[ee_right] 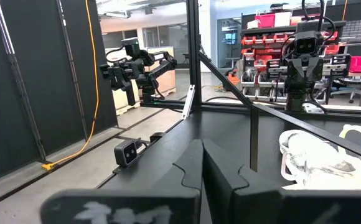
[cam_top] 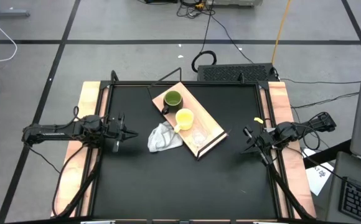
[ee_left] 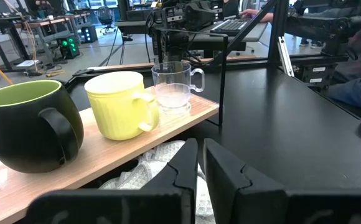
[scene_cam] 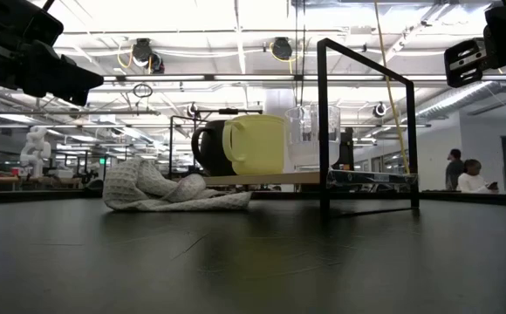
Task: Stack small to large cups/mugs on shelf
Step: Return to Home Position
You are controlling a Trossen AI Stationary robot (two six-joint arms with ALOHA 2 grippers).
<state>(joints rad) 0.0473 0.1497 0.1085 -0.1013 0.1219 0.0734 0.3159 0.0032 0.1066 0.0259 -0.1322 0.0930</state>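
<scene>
ok so the stacking part hasn't started yet to me, all three cups sit upright in a row on the shelf (cam_top: 211,124): dark green mug (ee_left: 25,124) at one end of the board, yellow mug (ee_left: 121,102) in the middle just beside it, and the little glass cup (ee_left: 174,84) at the other end, right by the shelf's dark frame (scene_cam: 323,131). so I'd say the step in hand is just resting the arms still before the stacking starts. my left gripper (ee_left: 200,149) hangs off the shelf's long edge on the cloth side, near but not touching, fingers pinched together with nothing in them. my right gripper (ee_right: 202,152) is out past the opposite side of the shelf, well apart from it, also closed up and empty. the white cloth (cam_top: 163,138) lies crumpled against the shelf's edge and looks tucked a bit under the board. next move asks for nothing fancy imo: reach for a cup on the shelf and start stacking without clipping the frame or dragging that cloth, since a tug there could jog the board and that glass cup looks easiest to tip
</scene>
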